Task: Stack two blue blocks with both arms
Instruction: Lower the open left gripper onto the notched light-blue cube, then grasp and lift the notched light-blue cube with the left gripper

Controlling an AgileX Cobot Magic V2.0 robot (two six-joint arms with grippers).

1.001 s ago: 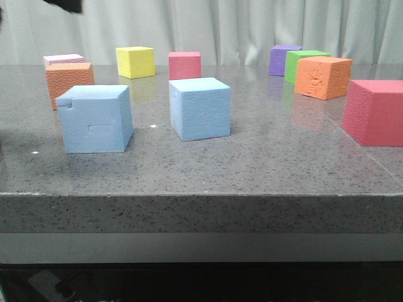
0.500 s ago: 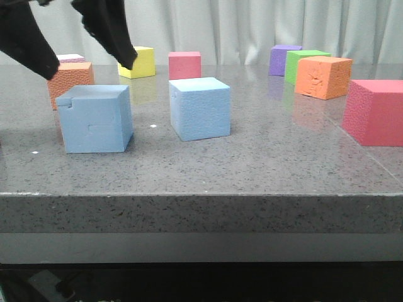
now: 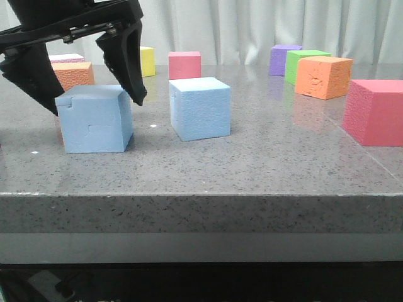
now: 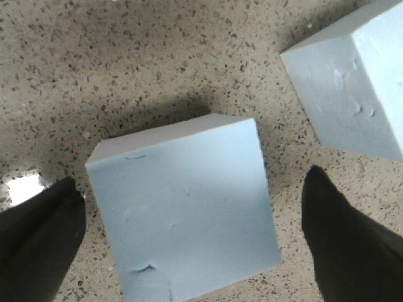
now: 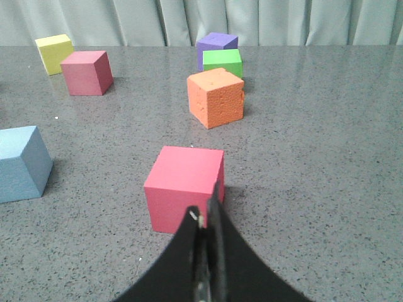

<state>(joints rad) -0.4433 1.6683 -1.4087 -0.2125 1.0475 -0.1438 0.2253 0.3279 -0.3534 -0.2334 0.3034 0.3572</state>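
A light-blue block with a notched corner (image 3: 94, 119) (image 4: 182, 211) stands on the grey table's left part. My left gripper (image 3: 94, 94) (image 4: 189, 233) is open and straddles it from above, one black finger on each side, with small gaps to the foam. The plain blue block (image 3: 200, 108) (image 4: 352, 88) (image 5: 22, 163) stands just to its right, untouched. My right gripper (image 5: 206, 211) is shut with nothing in it and hovers near a pink cube (image 5: 184, 187); it does not show in the front view.
Around the table stand an orange cube (image 3: 74, 74), a yellow cube (image 3: 146, 60), a pink cube (image 3: 184, 65), a purple cube (image 3: 283, 59), a green cube (image 3: 302, 61), an orange cube (image 3: 323, 77) and a big pink cube (image 3: 376, 112). The table's front edge (image 3: 201, 196) is close.
The left gripper has come down from the upper left and now has its open fingers on both sides of the notched blue block. The blocks have not moved.
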